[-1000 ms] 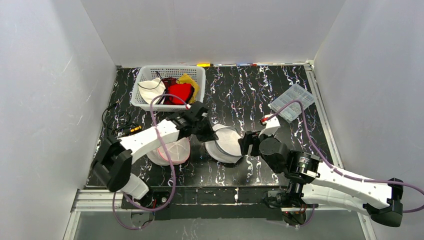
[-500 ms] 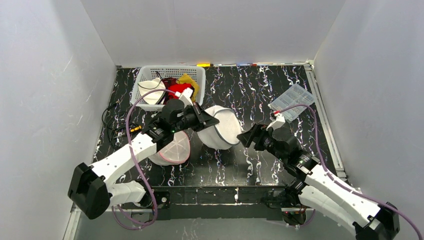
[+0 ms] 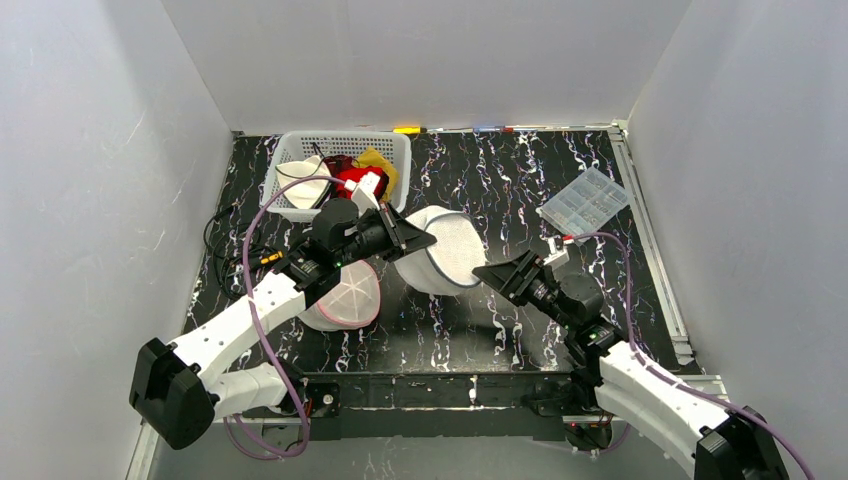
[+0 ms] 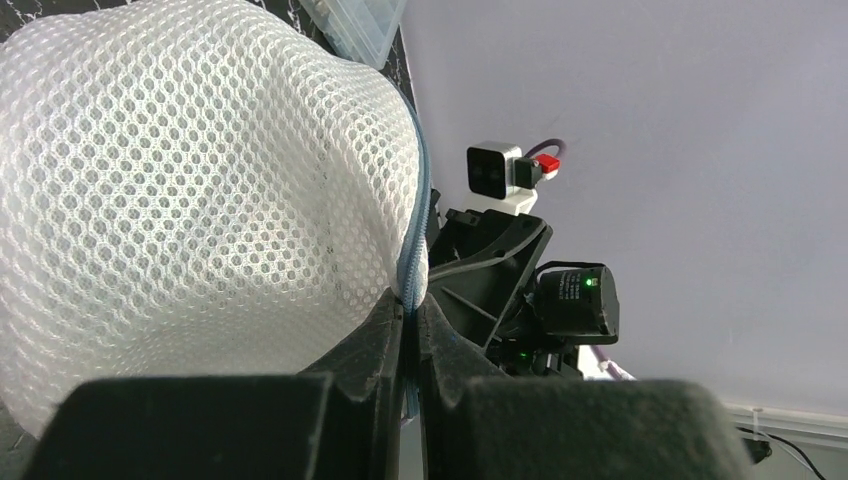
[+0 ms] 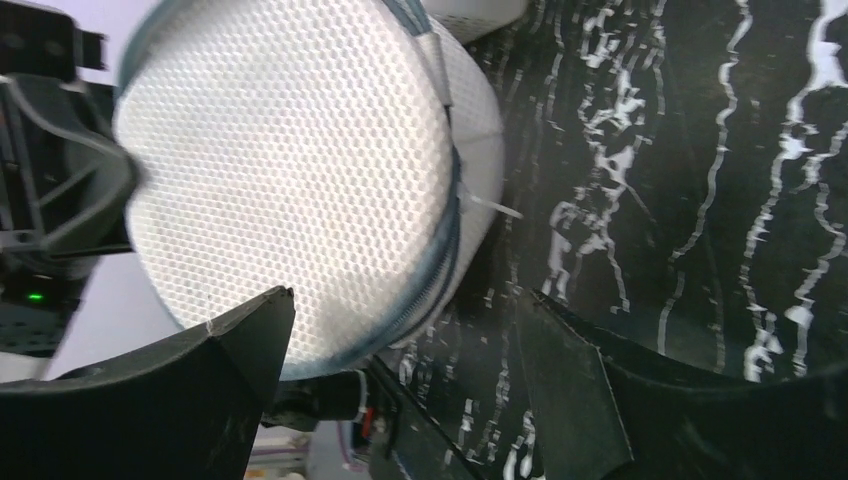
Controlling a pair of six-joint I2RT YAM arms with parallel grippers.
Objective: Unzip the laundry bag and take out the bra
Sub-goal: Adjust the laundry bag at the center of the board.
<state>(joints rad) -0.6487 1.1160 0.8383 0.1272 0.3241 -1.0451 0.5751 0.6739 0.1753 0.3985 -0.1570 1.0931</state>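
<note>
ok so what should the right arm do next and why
Probably ease the open right gripper forward onto the zip seam at the laundry bag edge and close there. The left gripper pinches the bag clear of the table, the zip looks shut, and the right jaws face it without touching.

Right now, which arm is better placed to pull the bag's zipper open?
The right. The right fingers stand open and free, facing the bag and its zipper. The left fingers are shut on the bag's seam, holding it up, so that arm is probably best left steadying.
</note>
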